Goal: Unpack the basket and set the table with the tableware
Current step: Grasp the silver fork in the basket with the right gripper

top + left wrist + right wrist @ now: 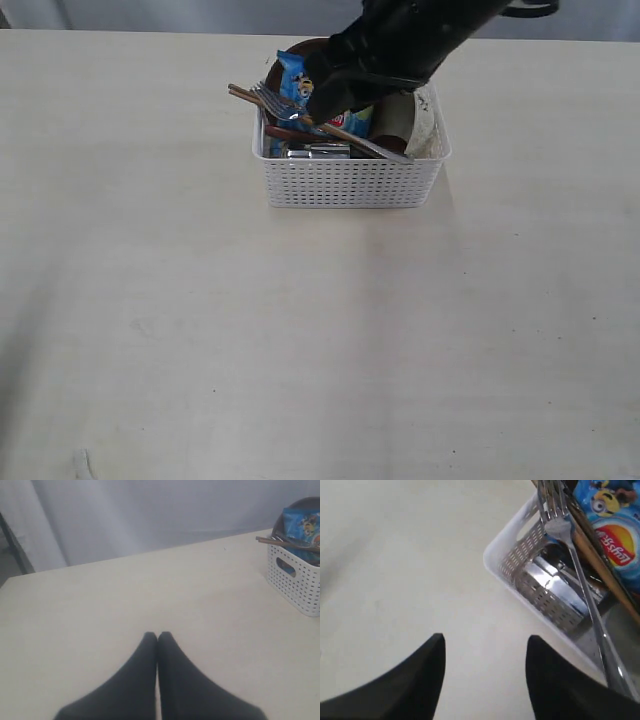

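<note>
The white basket [345, 183] stands at the far middle of the table [300, 340]. It holds a steel fork [330, 127], brown chopsticks [243, 96], a steel cup [318, 150], a pale bowl [426, 118] and a dark plate [303, 47]. My right gripper [316, 100] hangs over the basket's left part. In the right wrist view this gripper [485, 640] is open and empty, above bare tabletop just outside the basket [506, 542], with the fork [561, 527] and cup [555, 585] close by. My left gripper [158, 635] is shut and empty over the table, away from the basket [295, 577].
A blue chip bag [293, 75] stands in the basket among the tableware, also seen in the right wrist view as the bag [615, 525]. Pale tabletop spreads wide in front of and beside the basket. A grey curtain [150, 515] hangs behind the table's far edge.
</note>
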You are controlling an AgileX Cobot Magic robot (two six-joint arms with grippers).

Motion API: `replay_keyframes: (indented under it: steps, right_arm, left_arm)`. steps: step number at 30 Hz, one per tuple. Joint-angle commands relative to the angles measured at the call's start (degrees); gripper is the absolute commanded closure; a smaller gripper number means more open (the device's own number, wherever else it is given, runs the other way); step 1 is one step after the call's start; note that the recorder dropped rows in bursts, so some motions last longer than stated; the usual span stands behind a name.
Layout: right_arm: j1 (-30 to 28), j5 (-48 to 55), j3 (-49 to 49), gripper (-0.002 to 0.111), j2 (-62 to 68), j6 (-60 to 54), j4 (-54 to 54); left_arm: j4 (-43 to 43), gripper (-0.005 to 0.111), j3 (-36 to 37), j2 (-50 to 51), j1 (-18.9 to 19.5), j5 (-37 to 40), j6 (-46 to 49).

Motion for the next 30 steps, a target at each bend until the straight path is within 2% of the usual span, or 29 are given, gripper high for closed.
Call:
replay_keyframes:
  steps: [1,4,12,19,21,27,30]
  right_arm:
    - [2.25,-1.04,-7.14,0.06,8.6,-0.44,-3.95]
    - [3.67,-1.42,-10.42,0.06,12.92,1.58,-12.01]
    - [3.76,-4.96,-11.23,0.06,17.04,6.11,-21.23]
    - [3.76,-8.86,-11.23,0.061,18.61,7.06,-22.64]
    - [3.76,-8.62,-11.23,0.069,19.26,7.06,-22.64]
    - [3.76,-8.37,-11.23,0.107,20.48,6.82,-22.64]
    - [3.76,-8.54,-11.23,0.109,20.09,6.82,-22.64]
  left_arm:
    - [0.22,0.107,0.1,-0.15,0.31,-0.67,-0.2]
    - [0.22,0.107,0.1,-0.15,0.31,-0.67,-0.2]
    - [0.22,0.107,0.1,-0.15,0.31,-0.67,-0.2]
    - [0.22,0.107,0.1,-0.15,0.31,-0.67,-0.2]
    - [0.22,0.107,0.1,-0.15,0.31,-0.67,-0.2]
    - [0.22,0.107,0.1,-0.15,0.31,-0.67,-0.2]
    - [0.22,0.107,0.1,-0.15,0.31,-0.67,-0.2]
